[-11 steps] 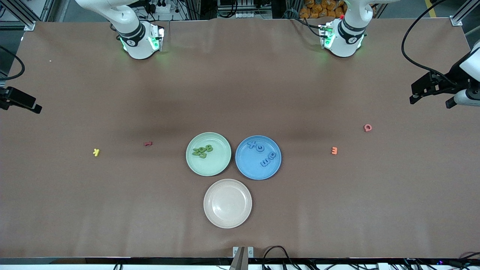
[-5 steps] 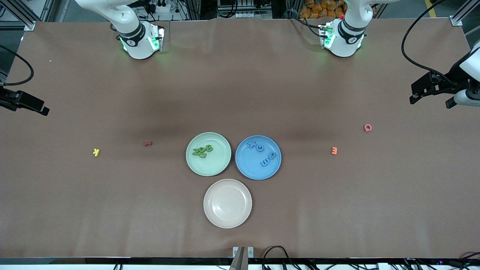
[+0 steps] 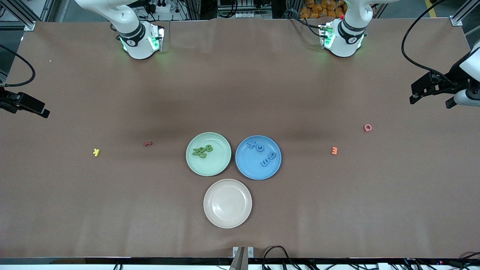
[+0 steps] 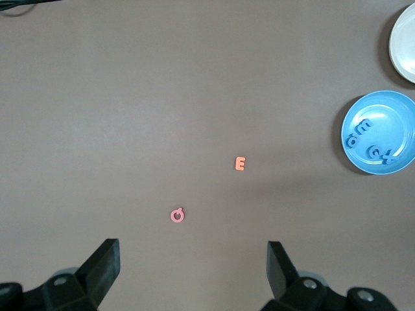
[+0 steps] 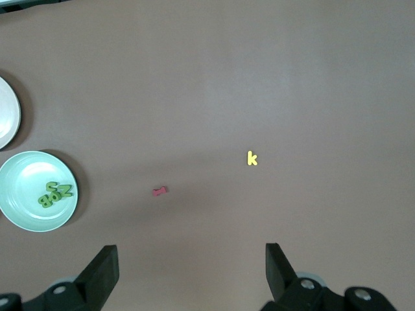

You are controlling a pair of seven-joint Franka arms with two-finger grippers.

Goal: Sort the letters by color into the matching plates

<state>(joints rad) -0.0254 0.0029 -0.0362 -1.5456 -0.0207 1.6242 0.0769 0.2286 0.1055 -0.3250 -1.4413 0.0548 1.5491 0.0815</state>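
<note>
Both arms are glossy white with black rings at the joints; their round bases, the right base (image 3: 140, 41) and the left base (image 3: 343, 39), sit along one long edge of the desk (image 3: 240, 93) and glow green. Each hand, left hand (image 4: 193, 272) and right hand (image 5: 191, 275), has matte black fingers with small silver screws. Black cables (image 3: 416, 41) loop near the left arm.
</note>
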